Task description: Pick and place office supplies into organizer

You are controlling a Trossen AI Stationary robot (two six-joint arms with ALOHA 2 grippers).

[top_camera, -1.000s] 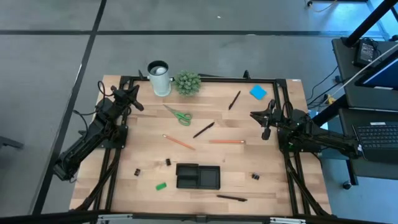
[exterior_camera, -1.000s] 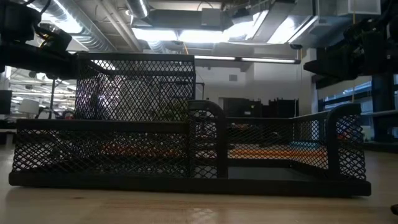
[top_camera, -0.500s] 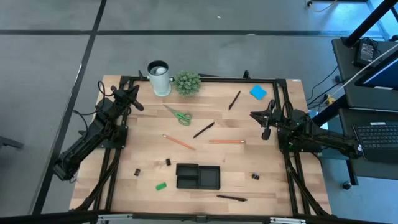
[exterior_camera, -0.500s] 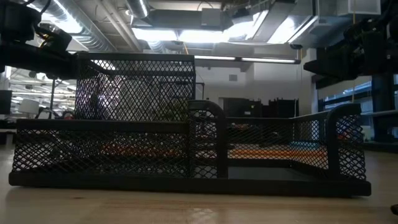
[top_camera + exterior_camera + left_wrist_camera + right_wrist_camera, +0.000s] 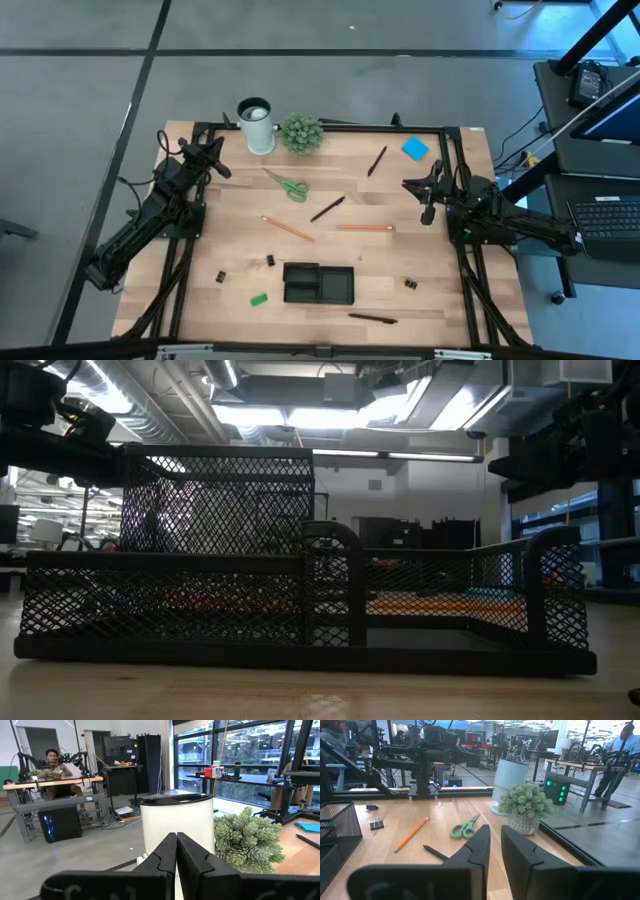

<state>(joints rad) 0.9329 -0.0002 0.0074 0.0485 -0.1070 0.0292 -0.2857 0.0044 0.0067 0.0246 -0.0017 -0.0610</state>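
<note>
Nothing is in the organizer yet; it sits near the front edge of the table, and all the supplies lie loose around it.

The left gripper waits at the far left corner, its fingers pressed together and holding nothing. It points toward the cup and the plant, which are not for sorting. The right gripper hangs at the right side, its fingers with only a narrow gap between them, and empty.

One of the things near the right gripper seems to be the pencil. It lies just to the inner side of the fingers, toward the table centre, and its long axis runs left to right. I judge the right arm should take it, turning the fingers to close across this axis. The scissors lie closer to the left gripper, with the long axis diagonal, so the left arm suits them better.
</note>
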